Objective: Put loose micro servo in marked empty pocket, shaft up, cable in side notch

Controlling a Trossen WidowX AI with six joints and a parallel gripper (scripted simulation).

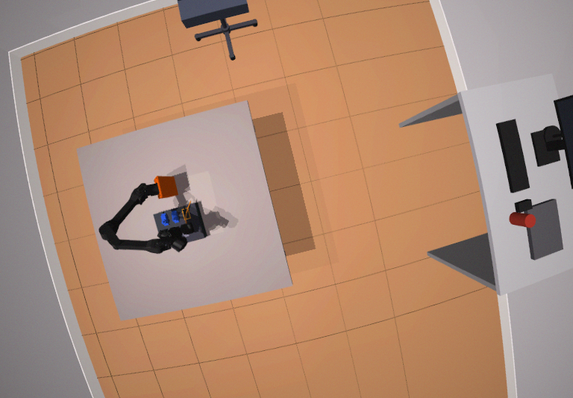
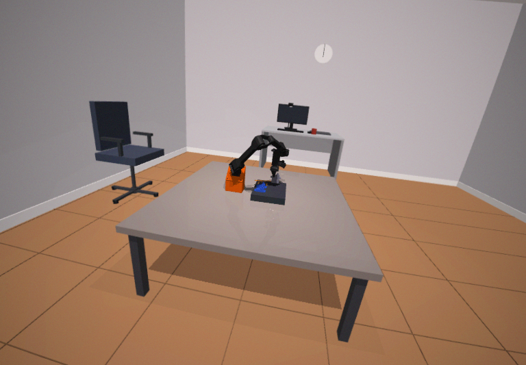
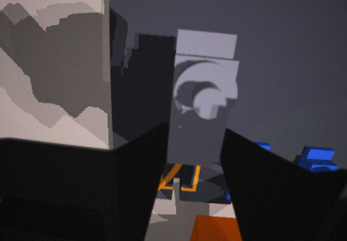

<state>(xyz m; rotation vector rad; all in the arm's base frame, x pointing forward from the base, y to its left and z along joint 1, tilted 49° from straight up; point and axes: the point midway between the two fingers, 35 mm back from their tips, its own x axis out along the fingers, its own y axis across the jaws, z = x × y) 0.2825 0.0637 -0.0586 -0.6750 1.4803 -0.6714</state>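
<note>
My gripper (image 3: 194, 133) (image 2: 274, 173) is shut on the loose grey micro servo (image 3: 207, 45) (image 2: 275, 179). The servo is over the robot's dark deck (image 3: 280, 71) (image 2: 268, 198); its exact height is hard to tell. Its round output boss and shaft face the wrist camera, and a mounting ear shows at its far end. The orange-outlined pocket (image 3: 197, 180) lies beyond the servo's near end in the wrist view, partly hidden by the servo. The orange cable (image 3: 170, 177) trails from that end across the pocket's outline. The servo's underside is hidden.
Two blue servos (image 1: 164, 219) (image 1: 174, 216) stand on the deck beside the pocket; one also shows in the wrist view (image 3: 319, 156). An orange block (image 1: 166, 187) (image 2: 235, 183) stands on the table (image 1: 231, 263) at the arm's base, near the deck.
</note>
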